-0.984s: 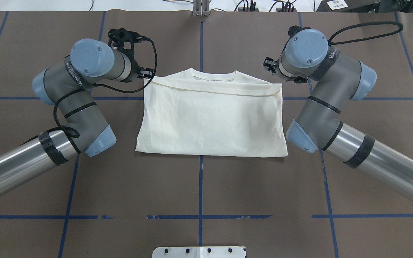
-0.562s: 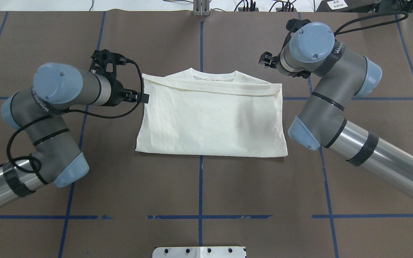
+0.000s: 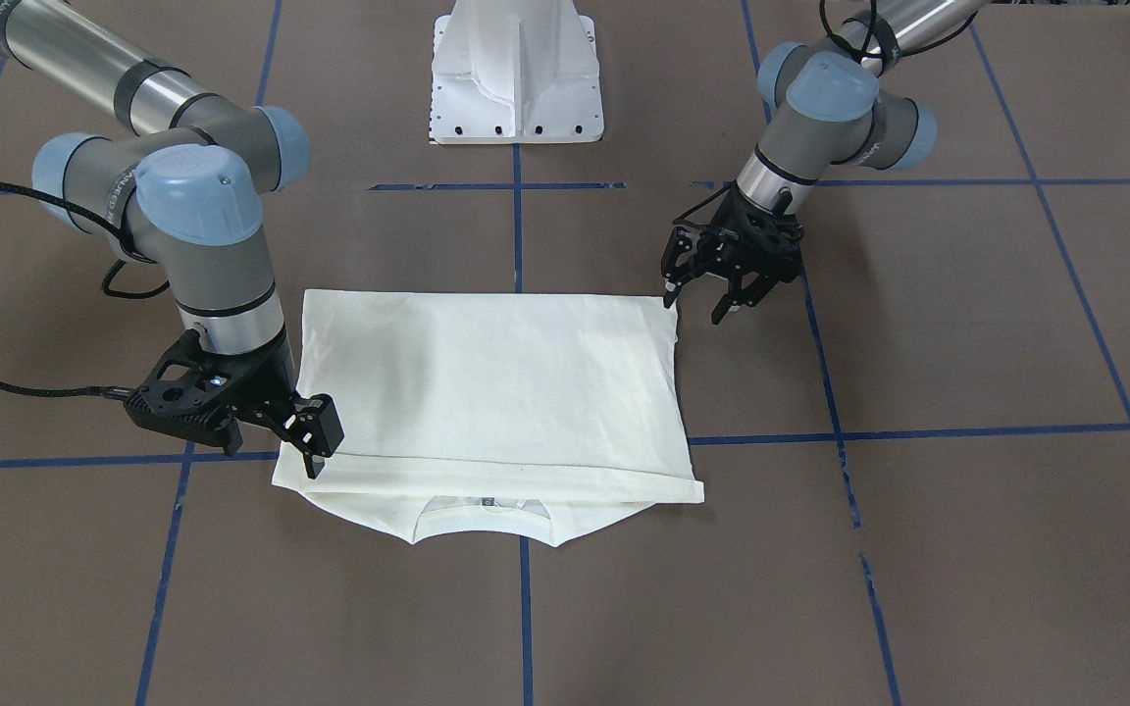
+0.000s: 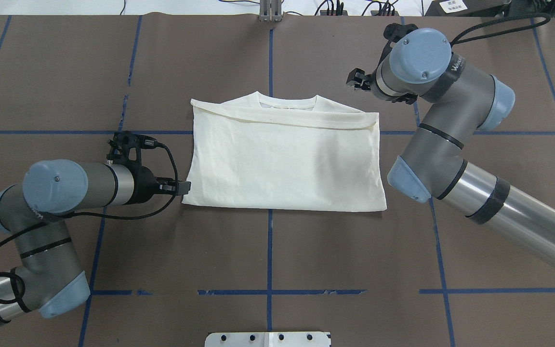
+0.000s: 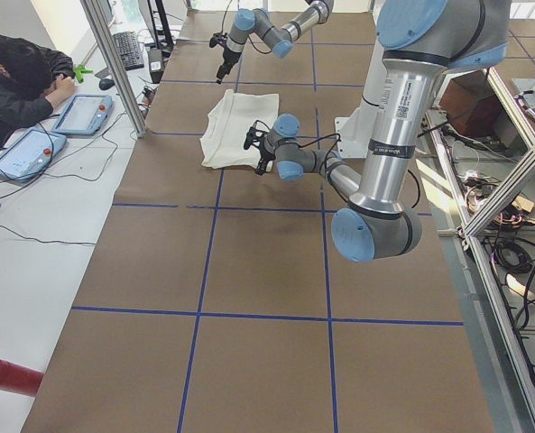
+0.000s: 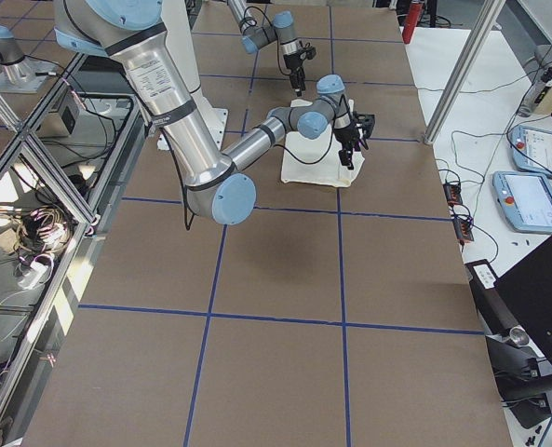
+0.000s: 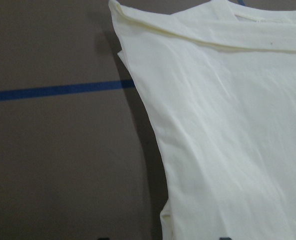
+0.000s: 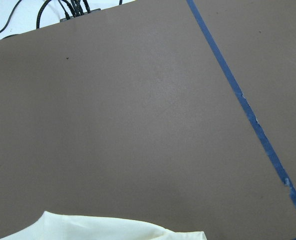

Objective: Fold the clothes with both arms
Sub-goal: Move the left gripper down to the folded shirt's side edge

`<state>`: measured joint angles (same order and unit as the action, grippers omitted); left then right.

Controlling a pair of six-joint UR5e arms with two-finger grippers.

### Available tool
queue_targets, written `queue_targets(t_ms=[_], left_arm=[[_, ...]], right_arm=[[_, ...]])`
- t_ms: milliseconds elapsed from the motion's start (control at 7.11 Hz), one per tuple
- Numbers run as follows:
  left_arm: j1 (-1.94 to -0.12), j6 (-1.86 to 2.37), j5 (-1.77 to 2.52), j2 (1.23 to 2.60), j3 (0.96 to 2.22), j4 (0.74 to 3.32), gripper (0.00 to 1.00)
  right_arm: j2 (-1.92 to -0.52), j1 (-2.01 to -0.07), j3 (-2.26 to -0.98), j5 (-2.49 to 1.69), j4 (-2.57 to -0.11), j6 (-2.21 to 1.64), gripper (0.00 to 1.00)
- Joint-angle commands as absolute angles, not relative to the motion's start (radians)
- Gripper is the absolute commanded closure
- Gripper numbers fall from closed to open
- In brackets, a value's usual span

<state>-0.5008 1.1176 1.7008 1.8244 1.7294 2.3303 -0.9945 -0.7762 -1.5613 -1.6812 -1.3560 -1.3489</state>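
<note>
The clothes are one cream shirt (image 4: pixel 282 164), lying folded flat on the brown table with its plain side up. Its collar (image 4: pixel 287 101) is at the edge far from the robot. My left gripper (image 3: pixel 694 299) is open and low beside the shirt's near-left corner (image 4: pixel 184 200), just off the cloth. In the left wrist view that shirt edge (image 7: pixel 152 125) runs up the middle. My right gripper (image 3: pixel 276 446) hovers open over the shirt's far-right corner with nothing in it. The right wrist view shows only a strip of cloth (image 8: pixel 103 227) at the bottom.
The white pedestal base (image 3: pixel 516 78) stands at the robot's side of the table. Blue tape lines (image 4: pixel 270 250) cross the brown mat. A person (image 5: pixel 19 81) sits at a side desk with tablets (image 5: pixel 82 113), beyond an aluminium post (image 5: pixel 114 63).
My left arm swung from the shirt's far-left corner back toward the robot, down to the near-left corner. My right gripper drew slightly away from the far-right corner. The shirt has not moved.
</note>
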Motion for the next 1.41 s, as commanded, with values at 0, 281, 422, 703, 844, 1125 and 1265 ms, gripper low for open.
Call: queue_targets(t_ms=[0,281,422,703,844,1125,1265], left_arm=[[-0.448,1.141,1.677,1.828,1.723,2.338,0.47],[-0.433,1.141,1.675,1.829,1.712,2.338,0.48],[-0.431,1.141,1.675,1.829,1.712,2.339,0.49],[-0.43,1.141,1.675,1.832,1.712,2.338,0.83],[-0.43,1.141,1.675,1.835,1.712,2.338,1.0],[-0.44,1.137,1.66,1.835,1.715,2.338,1.0],[-0.449,1.128,1.645,1.833,1.715,2.338,1.0]], right_arm=[[-0.996,-0.776,-1.562,-1.681,-1.356,-1.348,0.0],[-0.994,-0.776,-1.563,-1.681,-1.356,-1.353,0.0],[-0.996,-0.776,-1.563,-1.681,-1.356,-1.353,0.0],[-0.997,-0.776,-1.568,-1.681,-1.356,-1.355,0.0],[-0.997,-0.776,-1.569,-1.681,-1.356,-1.355,0.0],[-0.999,-0.776,-1.568,-1.681,-1.356,-1.355,0.0],[-0.999,-0.776,-1.569,-1.681,-1.356,-1.355,0.0]])
